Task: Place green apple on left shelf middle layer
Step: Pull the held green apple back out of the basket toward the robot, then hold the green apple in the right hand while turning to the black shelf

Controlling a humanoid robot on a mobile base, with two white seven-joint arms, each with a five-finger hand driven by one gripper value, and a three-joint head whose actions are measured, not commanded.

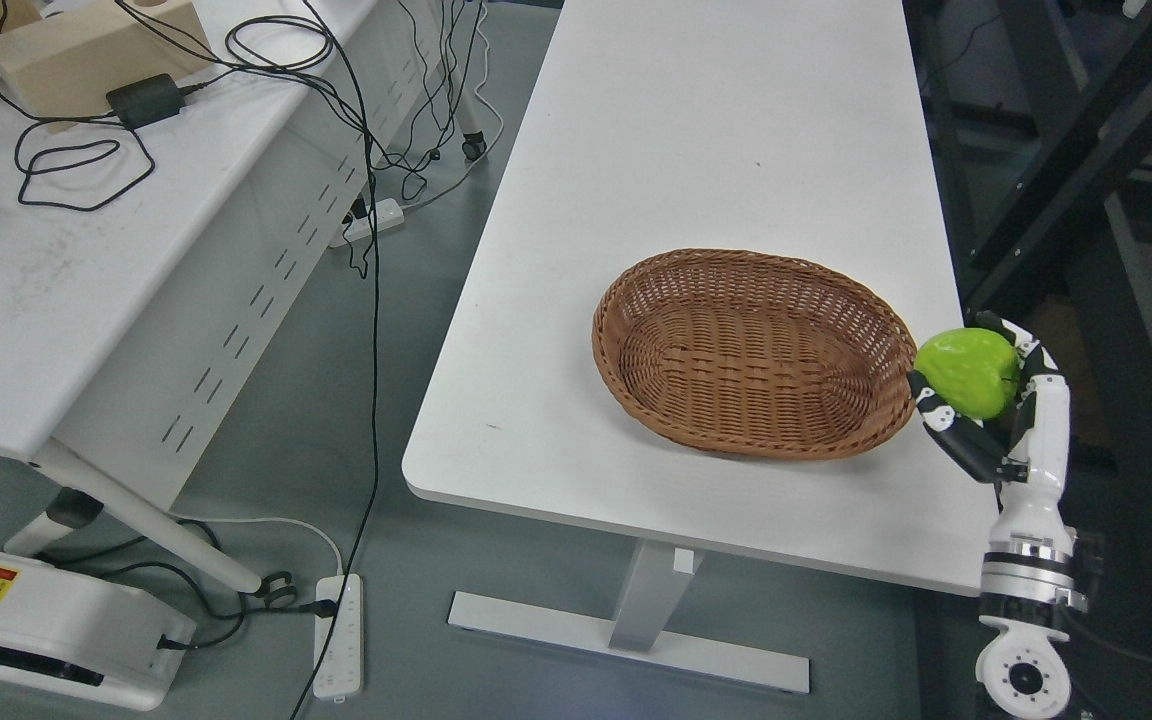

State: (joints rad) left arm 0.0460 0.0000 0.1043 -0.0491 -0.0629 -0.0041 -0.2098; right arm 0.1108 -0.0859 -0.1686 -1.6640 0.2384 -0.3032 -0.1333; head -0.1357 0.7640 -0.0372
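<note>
The black-and-white jointed fingers [956, 432] of the right hand [986, 405] are curled around a glossy green apple [971, 371], one digit pressed under its left side and others wrapping its right, so the fruit sits cupped in the grip and lifted above the surface. The apple is held just beside the right rim of an oval brown woven wicker basket [751, 352], over the right edge of the long white rectangular table [696, 160] on which the basket stands. The white forearm rises from the lower right corner. To the left, across a strip of grey floor, a second white desk [46, 300] carries black cables [76, 160] and a tan cardboard box [86, 45], with a white power strip [341, 635] lying on the floor.
</note>
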